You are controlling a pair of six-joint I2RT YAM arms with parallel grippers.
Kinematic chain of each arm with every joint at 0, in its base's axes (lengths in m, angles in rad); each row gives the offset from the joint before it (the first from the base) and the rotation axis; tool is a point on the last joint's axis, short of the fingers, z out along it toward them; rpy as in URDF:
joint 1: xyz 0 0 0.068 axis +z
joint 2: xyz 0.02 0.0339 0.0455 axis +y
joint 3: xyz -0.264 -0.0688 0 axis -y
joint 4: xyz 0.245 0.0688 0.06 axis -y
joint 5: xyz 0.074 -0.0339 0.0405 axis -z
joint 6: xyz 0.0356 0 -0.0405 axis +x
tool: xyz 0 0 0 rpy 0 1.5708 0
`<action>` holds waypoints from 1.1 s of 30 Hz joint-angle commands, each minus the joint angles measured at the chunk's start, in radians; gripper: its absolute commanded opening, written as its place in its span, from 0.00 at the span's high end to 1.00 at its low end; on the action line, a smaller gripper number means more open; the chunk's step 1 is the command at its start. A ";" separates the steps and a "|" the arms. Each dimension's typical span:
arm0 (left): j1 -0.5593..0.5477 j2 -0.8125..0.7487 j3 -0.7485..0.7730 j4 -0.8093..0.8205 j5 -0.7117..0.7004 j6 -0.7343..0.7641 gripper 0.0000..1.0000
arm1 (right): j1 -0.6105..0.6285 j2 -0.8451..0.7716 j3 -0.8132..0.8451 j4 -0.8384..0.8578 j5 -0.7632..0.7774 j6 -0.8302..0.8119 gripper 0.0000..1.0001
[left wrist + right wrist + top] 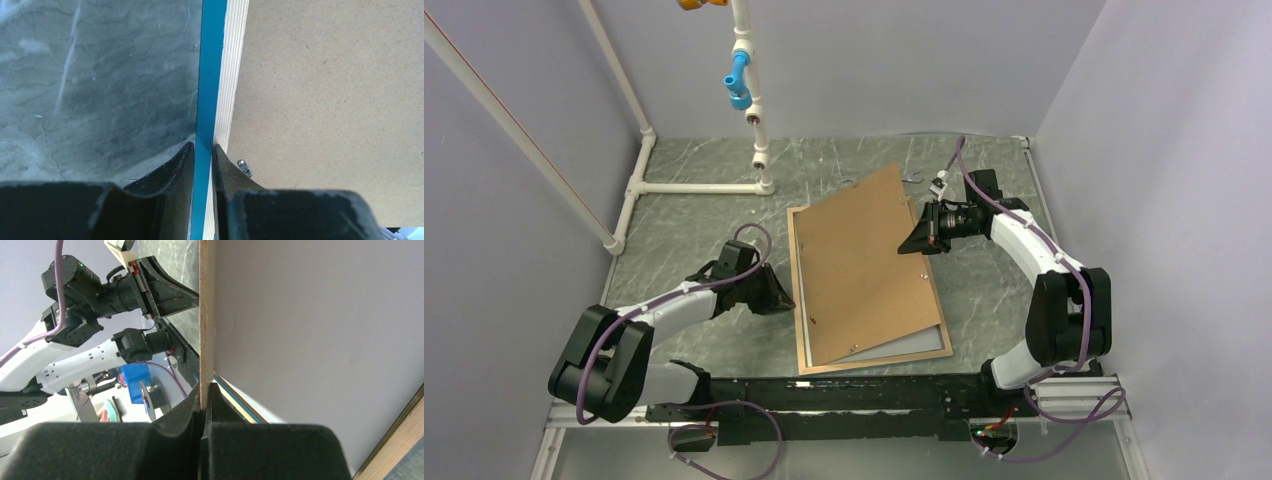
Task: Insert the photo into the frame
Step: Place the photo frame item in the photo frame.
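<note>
Grey marbled table point(694, 215) point(100, 75) between lavender walls. At its middle, the frame point(795, 260) point(212, 75) point(395, 440), flat, tan wood back up, blue along the outer edge.

Beyond the frame's far left corner, a white pipe stand point(749, 60) with a blue fitting point(737, 85).

On top of the frame, the brown backing board point(864, 260) point(330, 100) point(205, 315): twisted out of line with it, far right corner out past the frame's far rail, that side raised off the frame, near end down inside it.

Inside the frame, under the board, the photo point(919, 345) point(300, 315), pale side up, bare only along the frame's left rail, near rail and near right corner; printed side not visible.

Left gripper point(779, 295) point(202, 155): at the frame's left rail, clamped on it, one finger against the blue outer edge, the other on the tan wood.

Right gripper point(919, 238) point(204, 395): over the frame's right side, fingers pinched tight on the board's raised right edge.

Small metal tab point(243, 167) on the board just inside the frame's left rail, beside the left gripper.
</note>
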 commanded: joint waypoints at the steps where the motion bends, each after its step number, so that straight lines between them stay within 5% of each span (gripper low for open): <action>1: 0.004 0.022 0.000 -0.114 -0.110 0.063 0.77 | 0.008 -0.024 -0.030 0.080 -0.003 0.017 1.00; 15: 0.002 -0.009 0.015 -0.127 -0.099 0.074 0.71 | 0.059 -0.029 -0.129 0.107 0.068 0.027 1.00; 19: 0.003 -0.074 0.022 -0.149 -0.103 0.089 0.46 | 0.067 -0.036 -0.145 0.095 0.112 0.022 1.00; 24: 0.001 -0.230 0.037 -0.178 -0.091 0.096 0.21 | 0.079 -0.042 -0.175 0.102 0.155 0.027 0.84; 33: 0.001 -0.463 0.116 -0.212 -0.004 0.078 0.01 | 0.104 -0.090 -0.250 0.149 0.231 0.060 0.61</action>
